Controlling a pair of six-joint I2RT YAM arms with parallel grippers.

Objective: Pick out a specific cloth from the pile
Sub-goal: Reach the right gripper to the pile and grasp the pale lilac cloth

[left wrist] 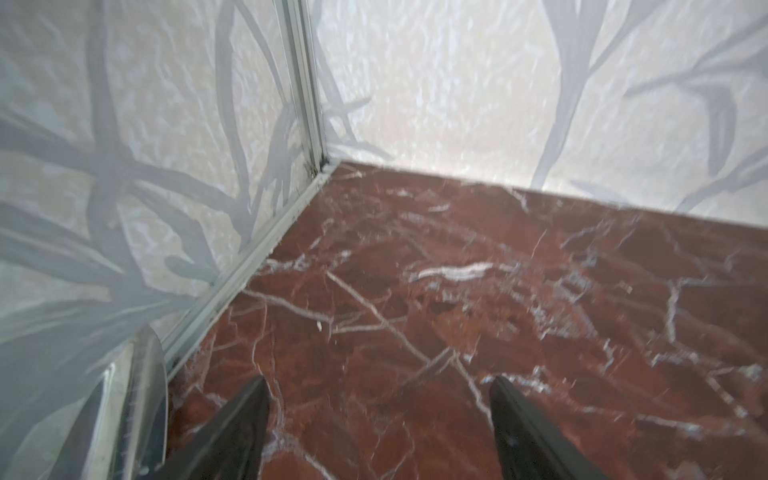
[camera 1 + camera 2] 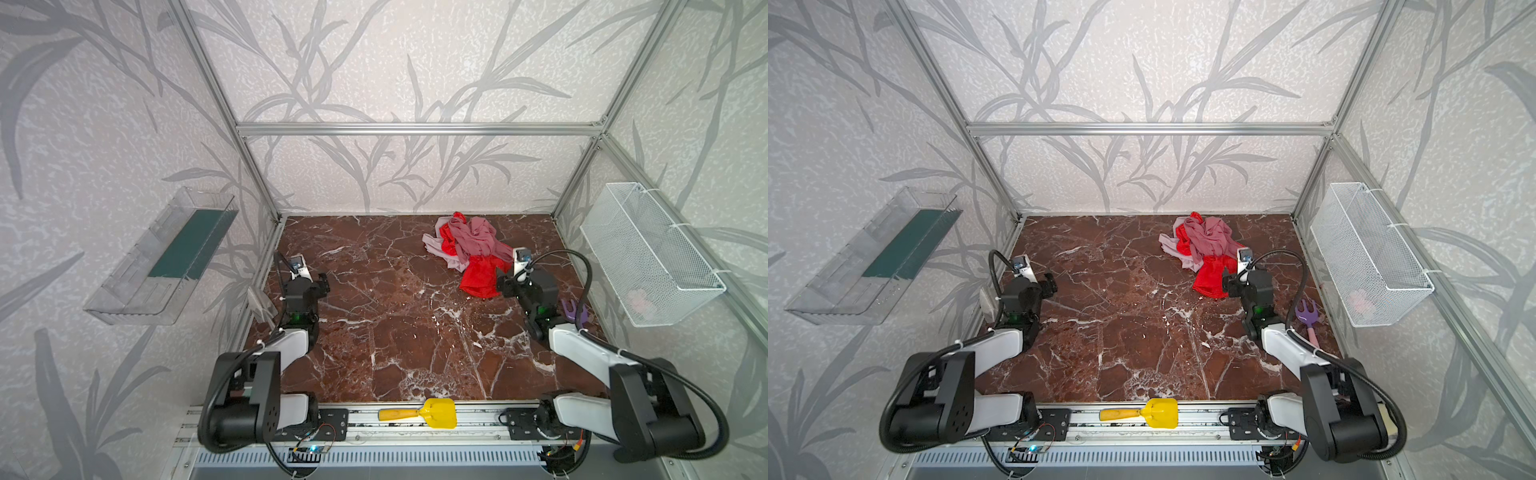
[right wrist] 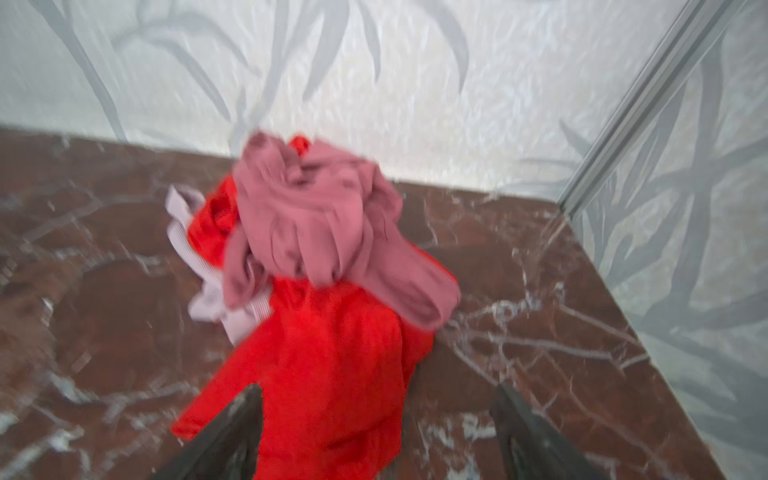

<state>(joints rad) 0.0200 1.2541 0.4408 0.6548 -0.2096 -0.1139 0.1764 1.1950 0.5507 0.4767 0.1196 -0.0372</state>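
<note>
Pile (image 2: 467, 249) of soft fabric pieces lies on the red-brown marble-patterned tabletop (image 2: 374, 332), far right of centre, near the back wall. Within it, the dusty-mauve cloth (image 2: 473, 237) is uppermost. The bright red cloth (image 2: 480, 276) lies under it and extends toward the front. The pale lilac-pink cloth (image 2: 432, 244), thin and plain, shows only at the left edge of the pile (image 2: 1200, 249), partly covered by the red and mauve pieces (image 3: 183, 245).

Right gripper (image 3: 376, 390) is at the near end of the red cloth, jaws spread wide, clamping nothing; contact with the fabric cannot be determined. Left gripper (image 1: 376, 380) is over bare tabletop near the left wall, well apart from the pile, jaws spread wide and empty.

A yellow plastic scoop (image 2: 419, 413) lies on the front rail. A purple toy rake (image 2: 1308, 316) lies beside the right arm.
</note>
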